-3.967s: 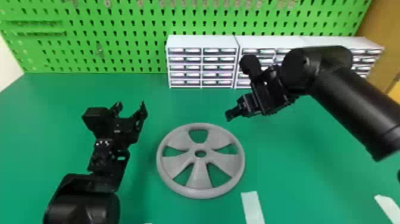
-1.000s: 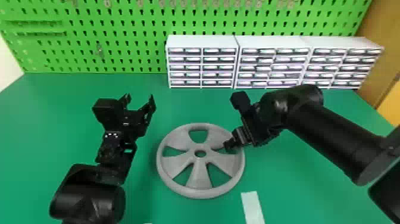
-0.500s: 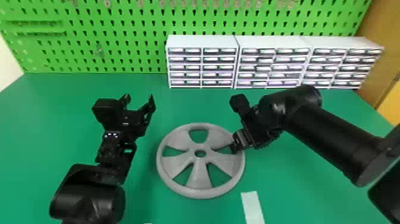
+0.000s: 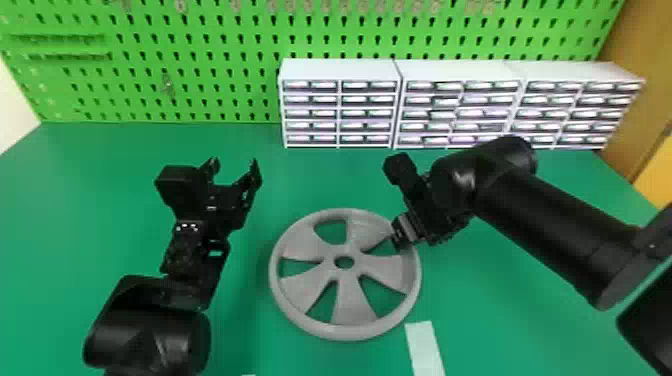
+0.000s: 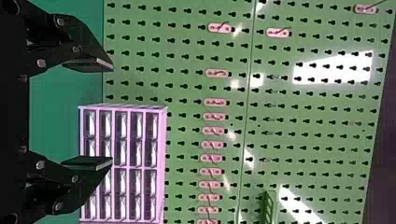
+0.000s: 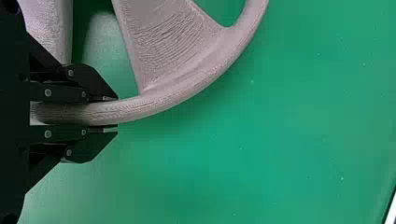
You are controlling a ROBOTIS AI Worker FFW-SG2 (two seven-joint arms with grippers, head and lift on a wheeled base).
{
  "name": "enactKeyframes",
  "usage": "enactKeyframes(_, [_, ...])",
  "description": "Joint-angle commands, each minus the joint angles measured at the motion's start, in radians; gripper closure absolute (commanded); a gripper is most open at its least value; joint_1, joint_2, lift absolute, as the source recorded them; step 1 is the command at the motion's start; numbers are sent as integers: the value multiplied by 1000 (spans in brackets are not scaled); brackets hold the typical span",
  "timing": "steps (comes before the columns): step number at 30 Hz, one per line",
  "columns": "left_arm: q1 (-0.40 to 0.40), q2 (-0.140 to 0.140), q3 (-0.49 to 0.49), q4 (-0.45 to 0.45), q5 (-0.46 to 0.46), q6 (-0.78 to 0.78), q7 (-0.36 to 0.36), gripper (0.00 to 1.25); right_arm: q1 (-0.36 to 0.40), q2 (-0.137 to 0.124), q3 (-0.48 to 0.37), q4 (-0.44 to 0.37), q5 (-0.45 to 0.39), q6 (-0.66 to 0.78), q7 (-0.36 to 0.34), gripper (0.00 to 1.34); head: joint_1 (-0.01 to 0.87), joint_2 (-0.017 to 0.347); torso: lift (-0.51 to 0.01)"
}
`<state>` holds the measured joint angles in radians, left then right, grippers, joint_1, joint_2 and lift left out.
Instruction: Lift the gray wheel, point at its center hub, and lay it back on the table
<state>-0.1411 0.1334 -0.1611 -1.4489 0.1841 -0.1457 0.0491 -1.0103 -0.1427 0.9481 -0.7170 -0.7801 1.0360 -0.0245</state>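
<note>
The worktop (image 4: 500,310) is spreading out beneath my arms, and the gray wheel (image 4: 352,300) is lying flat on it between them. My left claw (image 4: 234,162) is hanging off to the left, fingers well apart. My right claw (image 6: 114,113) is clamping the wheel's rim (image 6: 159,101), one finger on either side. I'm aiming for a firm squeeze and a slow, level rise, since this one-sided hold may be letting the far edge sag. I'm leaving the center hub (image 4: 345,250) free for pointing.
</note>
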Motion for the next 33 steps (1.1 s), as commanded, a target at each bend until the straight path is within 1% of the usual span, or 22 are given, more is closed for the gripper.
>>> enactKeyframes(1, [0, 0, 0, 1, 0, 0, 0, 535, -2, 0, 9, -1, 5, -4, 0, 1115, 692, 48, -96])
enactKeyframes(14, [-2, 0, 0, 1, 0, 0, 0, 535, -4, 0, 21, -2, 24, -11, 0, 1124, 692, 48, -96])
enactKeyframes(17, [-2, 0, 0, 1, 0, 0, 0, 535, -4, 0, 21, -2, 25, -13, 0, 1173, 692, 48, -96])
enactKeyframes(19, [-2, 0, 0, 1, 0, 0, 0, 535, -2, -1, 21, -2, 27, -19, 0, 1182, 692, 48, -96])
enactKeyframes(23, [2, 0, 0, 1, 0, 0, 0, 535, 1, -3, 14, -2, 27, -37, 1, 1182, 692, 48, -96])
enactKeyframes(25, [3, 0, 2, 1, 0, 0, 0, 535, 9, -5, -3, -2, 24, -50, 1, 1182, 692, 48, -96])
enactKeyframes(28, [5, 0, 2, 1, 0, 0, 0, 535, 15, -5, -17, -2, 33, -83, 34, 1184, 692, 48, -96])
enactKeyframes(30, [5, 0, 3, -1, 0, 0, 0, 535, 19, -5, -26, -2, 53, -105, 58, 1217, 692, 48, -96])
enactKeyframes(33, [8, 0, 5, -1, 0, 0, 0, 535, 26, -1, -46, -9, 68, -128, 71, 1231, 692, 48, -96])
